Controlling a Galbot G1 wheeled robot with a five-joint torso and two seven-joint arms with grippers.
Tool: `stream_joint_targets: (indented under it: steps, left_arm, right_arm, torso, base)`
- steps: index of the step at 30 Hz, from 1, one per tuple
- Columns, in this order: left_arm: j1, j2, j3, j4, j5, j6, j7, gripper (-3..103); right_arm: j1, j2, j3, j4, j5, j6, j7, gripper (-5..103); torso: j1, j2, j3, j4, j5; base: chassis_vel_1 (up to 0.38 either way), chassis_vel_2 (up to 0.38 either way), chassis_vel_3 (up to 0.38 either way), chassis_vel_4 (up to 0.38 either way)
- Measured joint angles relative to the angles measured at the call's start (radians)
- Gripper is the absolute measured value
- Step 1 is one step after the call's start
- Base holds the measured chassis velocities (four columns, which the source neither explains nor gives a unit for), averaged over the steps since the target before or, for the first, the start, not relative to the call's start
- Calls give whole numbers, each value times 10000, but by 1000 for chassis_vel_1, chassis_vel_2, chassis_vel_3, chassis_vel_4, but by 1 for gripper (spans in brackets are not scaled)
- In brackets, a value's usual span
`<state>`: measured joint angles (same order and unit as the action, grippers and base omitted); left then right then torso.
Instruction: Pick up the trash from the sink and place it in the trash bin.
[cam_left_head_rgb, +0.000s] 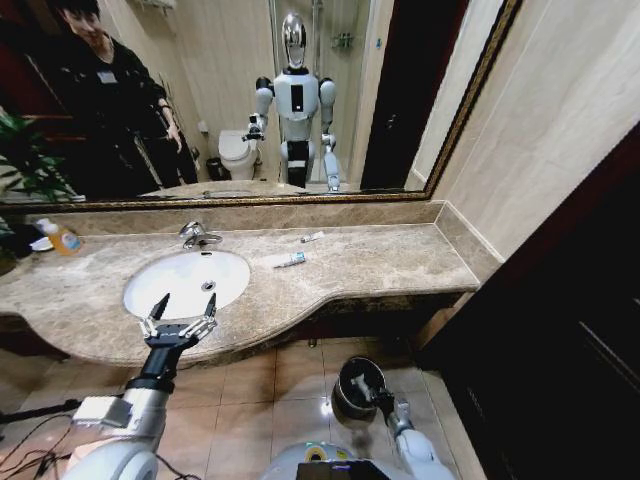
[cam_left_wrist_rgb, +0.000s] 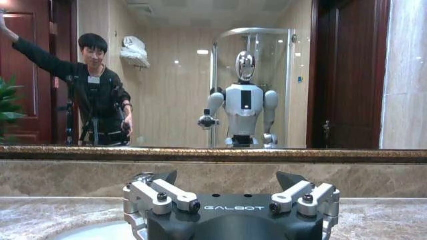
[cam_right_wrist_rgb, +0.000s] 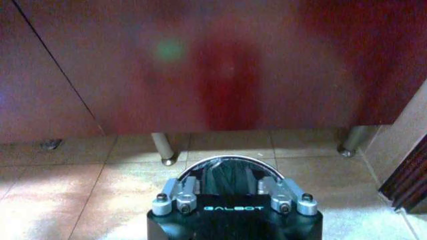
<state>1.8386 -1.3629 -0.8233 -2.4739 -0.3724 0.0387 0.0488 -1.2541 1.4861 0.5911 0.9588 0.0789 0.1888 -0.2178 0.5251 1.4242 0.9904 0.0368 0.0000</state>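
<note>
The white oval sink (cam_left_head_rgb: 180, 275) with its chrome faucet (cam_left_head_rgb: 198, 236) sits in the marble counter. My left gripper (cam_left_head_rgb: 185, 303) hovers open over the basin's near rim with nothing between its fingers; the left wrist view shows it (cam_left_wrist_rgb: 230, 180) facing the mirror, with the sink (cam_left_wrist_rgb: 93, 232) below it. Two small white tubes of trash (cam_left_head_rgb: 290, 260) (cam_left_head_rgb: 313, 237) lie on the counter to the right of the basin. Down on the floor, my right gripper (cam_left_head_rgb: 380, 398) is partly open at the rim of the black trash bin (cam_left_head_rgb: 357, 385), whose metal rim (cam_right_wrist_rgb: 230, 159) arcs just beyond the fingers.
An orange soap bottle (cam_left_head_rgb: 62, 237) stands at the counter's back left beside a plant (cam_left_head_rgb: 25, 165). A large mirror (cam_left_head_rgb: 330, 100) backs the counter. A dark wooden cabinet (cam_left_head_rgb: 560, 330) lies to the right, and a red panel on metal legs (cam_right_wrist_rgb: 163, 150) stands beyond the bin.
</note>
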Motion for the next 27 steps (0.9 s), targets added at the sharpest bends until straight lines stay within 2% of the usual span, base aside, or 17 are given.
stream_joint_targets:
  steps: [3,4,6,7,9,11,12,13,18,27]
  left_arm:
    - [1,0,0,0,0,0,0,100]
    - [1,0,0,0,0,0,0,100]
    - [1,0,0,0,0,0,0,100]
    - [1,0,0,0,0,0,0,100]
    - [1,0,0,0,0,0,0,100]
    - [1,0,0,0,0,0,0,100]
    - [0,0,0,0,0,0,0,100]
    - [0,0,0,0,0,0,0,100]
    - [1,0,0,0,0,0,0,100]
    - [0,0,0,0,0,0,0,100]
  right_arm:
    - [-42,35,-23,98,0,4,51,54]
    - [-42,35,-23,98,0,4,51,54]
    - [-89,81,-33,201,0,4,74,66]
    - [-89,81,-33,201,0,4,74,66]
    - [-100,86,-35,270,2,3,78,77]
    - [-103,87,-35,292,3,1,79,77]
    - [-111,85,-37,329,3,-6,79,82]
    - [-121,74,-41,364,4,-9,77,93]
    - [-129,26,-25,412,47,-13,26,100]
    - [-250,-83,2,596,226,-39,-112,100]
  torso:
    - [0,0,0,0,-1]
    - [0,0,0,0,-1]
    - [0,0,0,0,0]
    - [0,0,0,0,0]
    - [0,0,0,0,-1]
    - [0,0,0,0,0]
    - [0,0,0,0,0]
    - [0,0,0,0,0]
    - [0,0,0,0,0]
    - [0,0,0,0,0]
  base:
    - [0,0,0,0]
    - [0,0,0,0]
    - [0,0,0,0]
    - [0,0,0,0]
    - [0,0,0,0]
    - [0,0,0,0]
    - [0,0,0,0]
    - [0,0,0,0]
    - [0,0,0,0]
    - [0,0,0,0]
